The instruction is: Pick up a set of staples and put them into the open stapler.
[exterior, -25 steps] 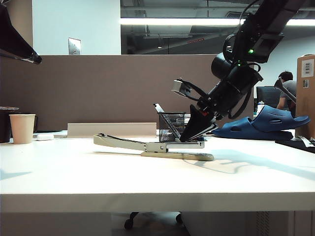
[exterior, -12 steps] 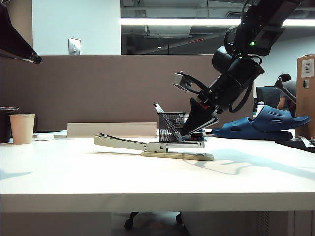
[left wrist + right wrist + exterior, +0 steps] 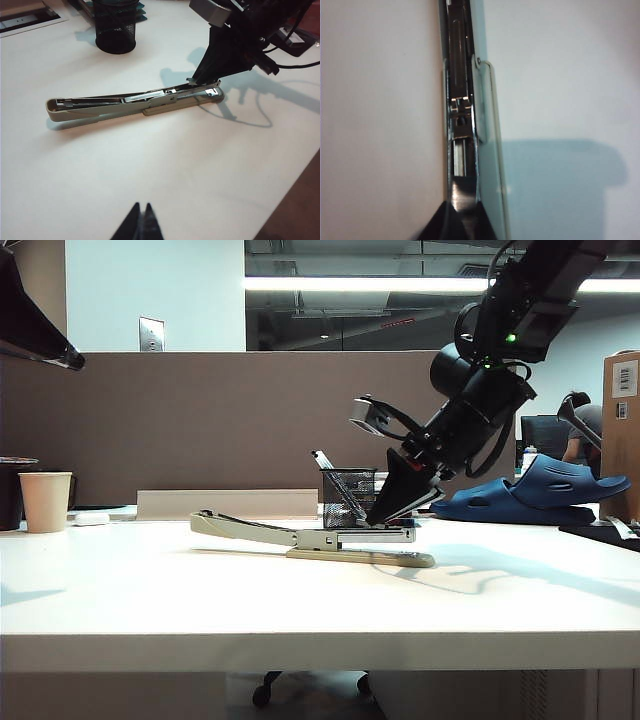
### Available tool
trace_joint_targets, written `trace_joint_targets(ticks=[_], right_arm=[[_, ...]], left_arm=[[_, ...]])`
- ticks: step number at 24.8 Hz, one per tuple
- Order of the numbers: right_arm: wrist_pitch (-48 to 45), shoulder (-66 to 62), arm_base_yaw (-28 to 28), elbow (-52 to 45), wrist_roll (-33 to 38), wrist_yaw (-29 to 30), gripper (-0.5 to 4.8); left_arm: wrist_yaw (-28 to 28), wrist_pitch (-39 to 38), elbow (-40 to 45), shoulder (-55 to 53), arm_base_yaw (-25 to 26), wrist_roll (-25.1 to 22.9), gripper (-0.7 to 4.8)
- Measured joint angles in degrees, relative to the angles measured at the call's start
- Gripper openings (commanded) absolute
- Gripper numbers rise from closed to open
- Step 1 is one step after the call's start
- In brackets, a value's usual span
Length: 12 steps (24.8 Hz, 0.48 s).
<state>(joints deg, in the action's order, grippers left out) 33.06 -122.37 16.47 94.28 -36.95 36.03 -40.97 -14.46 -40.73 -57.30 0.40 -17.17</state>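
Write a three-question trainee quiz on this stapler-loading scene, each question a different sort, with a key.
1. True or false: the stapler lies opened out flat on the table.
2. Which gripper has its tips at the stapler's magazine? A) left gripper B) right gripper
3. Fill in: behind the stapler stands a black mesh ____.

Key:
1. True.
2. B; the left gripper hangs shut, well apart from the stapler.
3. Pen holder.
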Motion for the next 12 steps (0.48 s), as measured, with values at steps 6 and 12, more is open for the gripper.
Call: trace_joint_targets(ticks=[6, 12], right_arm=[[-0.1, 0.0, 0.0, 0.0, 0.0, 0.0, 0.20], [0.2, 0.0, 0.0, 0.0, 0.0, 0.0, 0.22]], left_arm=[[0.0, 0.0, 0.0, 0.0, 0.0, 0.0, -0.02], [0.0, 0.0, 0.0, 0.0, 0.0, 0.0, -0.02]])
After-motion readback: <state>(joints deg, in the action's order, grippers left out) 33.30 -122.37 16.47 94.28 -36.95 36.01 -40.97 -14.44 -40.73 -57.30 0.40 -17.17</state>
